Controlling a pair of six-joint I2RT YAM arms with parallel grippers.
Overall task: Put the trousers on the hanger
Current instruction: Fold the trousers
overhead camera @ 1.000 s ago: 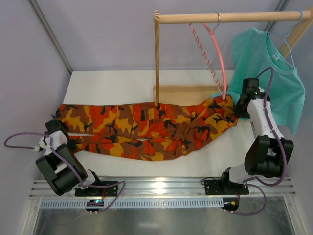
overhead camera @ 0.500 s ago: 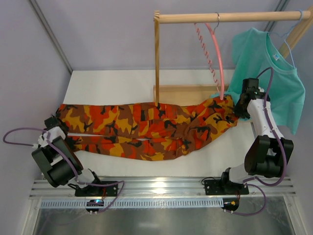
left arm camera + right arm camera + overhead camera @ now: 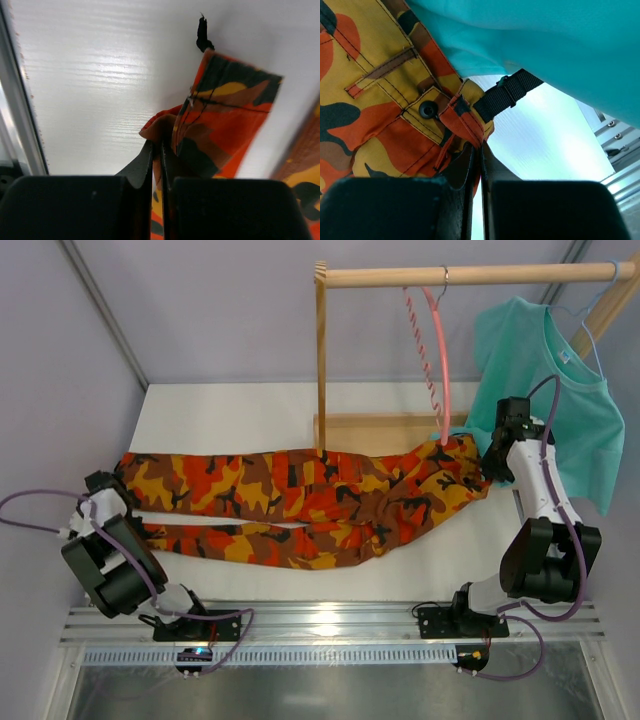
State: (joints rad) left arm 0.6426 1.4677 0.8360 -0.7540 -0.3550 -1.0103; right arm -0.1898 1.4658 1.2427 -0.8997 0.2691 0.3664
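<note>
Currently the camouflage trousers (image 3: 300,505) lie with their legs along the white table (image 3: 230,410) and the waist end held up off it, left gripper (image 3: 157,147) clamped on a leg hem, right gripper (image 3: 476,150) clamped on the waistband just below the pink hanger (image 3: 443,350); both pinches appear shallow, so an even, slow lift is advised.

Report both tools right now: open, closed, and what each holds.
Left tool: closed on the trousers, at a leg cuff.
Right tool: closed on the trousers, at the waistband.
</note>
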